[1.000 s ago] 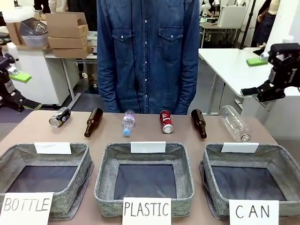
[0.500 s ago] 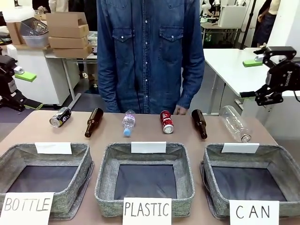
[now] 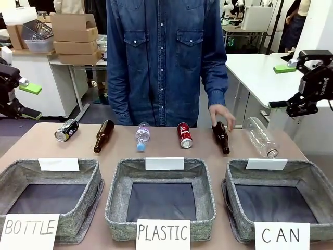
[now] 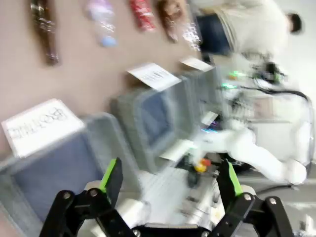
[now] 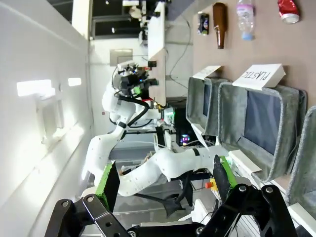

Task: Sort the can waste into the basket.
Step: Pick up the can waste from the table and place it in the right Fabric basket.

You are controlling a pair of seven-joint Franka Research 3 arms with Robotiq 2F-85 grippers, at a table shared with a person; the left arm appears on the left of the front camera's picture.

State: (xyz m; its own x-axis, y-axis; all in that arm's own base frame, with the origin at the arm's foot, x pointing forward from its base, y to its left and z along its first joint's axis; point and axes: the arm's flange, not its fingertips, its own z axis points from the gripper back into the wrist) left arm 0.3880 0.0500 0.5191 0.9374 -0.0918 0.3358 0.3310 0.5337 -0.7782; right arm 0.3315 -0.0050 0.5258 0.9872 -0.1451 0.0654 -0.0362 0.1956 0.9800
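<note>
Red can at twelve o'clock and black can at ten lie sideways along the far edge of the tabletop, presumably for easy pickup; CAN basket at four. Left claw and right claw gape empty.

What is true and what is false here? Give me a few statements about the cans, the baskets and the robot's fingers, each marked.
1. The red can lies inside the CAN basket. False: it lies on the table, in the row beyond the baskets.
2. The black and silver can is at the left end of that row. True.
3. The person's hand is close to a brown bottle. True.
4. The right fingers grip a can. False: they stand open and hold nothing, as do the left fingers.
</note>
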